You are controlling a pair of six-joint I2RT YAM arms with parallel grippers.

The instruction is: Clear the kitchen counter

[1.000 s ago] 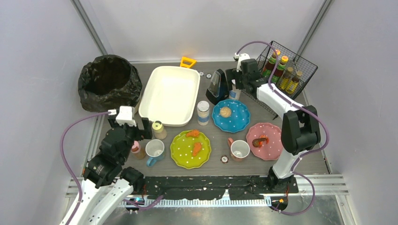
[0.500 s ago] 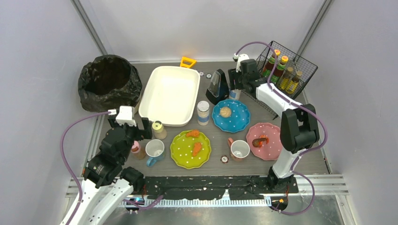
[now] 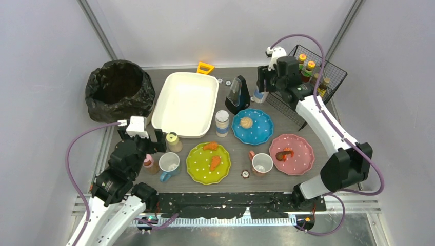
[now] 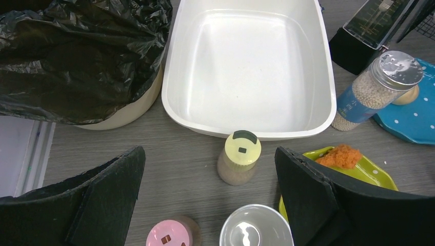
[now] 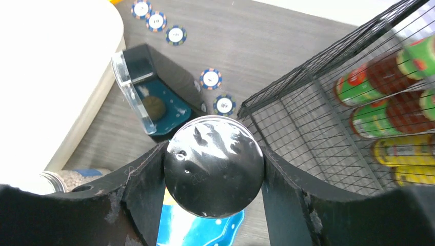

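So the kitchen counter (image 3: 237, 152) is sitting in a booth with pale grey walls on three sides. It's a dark wood-grain top running its long way left to right across the overhead view and pointing its short way at the back wall, and it's carrying a white tub (image 3: 185, 104), with a bag-lined bin (image 3: 119, 89) at the far-left corner and a wire basket (image 3: 328, 77) of bottles at the far right. The right claw (image 3: 262, 88) is pinching a silver-lidded jar (image 5: 214, 173) just beside the basket, while the left claw (image 4: 209, 154) is hanging spread wide, gripping nothing, over a yellow-capped shaker (image 4: 239, 163) near the front left.
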